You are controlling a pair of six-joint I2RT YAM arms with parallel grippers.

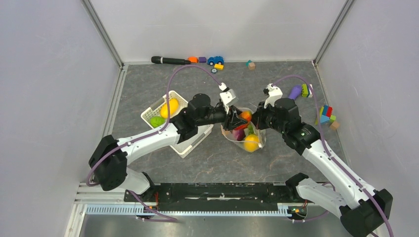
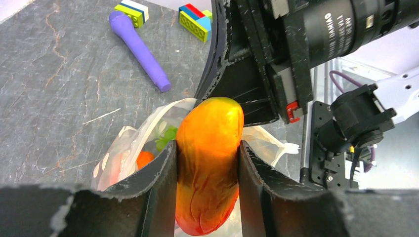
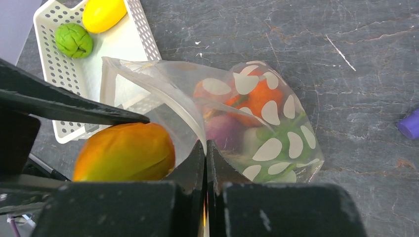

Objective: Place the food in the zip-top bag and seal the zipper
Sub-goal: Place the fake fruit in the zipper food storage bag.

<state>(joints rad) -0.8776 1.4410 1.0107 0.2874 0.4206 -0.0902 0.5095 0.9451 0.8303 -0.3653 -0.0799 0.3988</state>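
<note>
1. The left gripper [image 2: 207, 150] is clamped on an orange-yellow, oblong plastic toy mango [image 2: 210, 163], with one finger on each flank. The mango's long axis runs along the fingers, and its far end reaches out past the tips.
2. The clear, soft zip-top bag with white prints [image 3: 276, 148] lies about mid-table, a little toward the right edge. Its mouth stands open on the side toward the left gripper. The mango hangs just at that mouth, beside the rim, and I cannot tell whether any of it is inside yet.
3. The right gripper [image 3: 206, 148] is pinched tight on the bag's rim and holds the mouth up. The left arm therefore does the feeding. I judge the coming move to be a short push along the mango's own axis into the bag, followed by letting go.
4. There is one bag and one mango in the fingers. The bag holds at least four pieces: orange, purple, green and red. The prints hide the exact count.
5. One white lattice plastic basket [image 3: 118, 49] toward the left edge holds two pieces: a yellow oval fruit [image 3: 103, 14] and a green knobbly piece [image 3: 73, 39].
6. One purple toy microphone [image 2: 141, 49] lies near the far right corner, beside the coloured building blocks [image 2: 195, 22].
</note>
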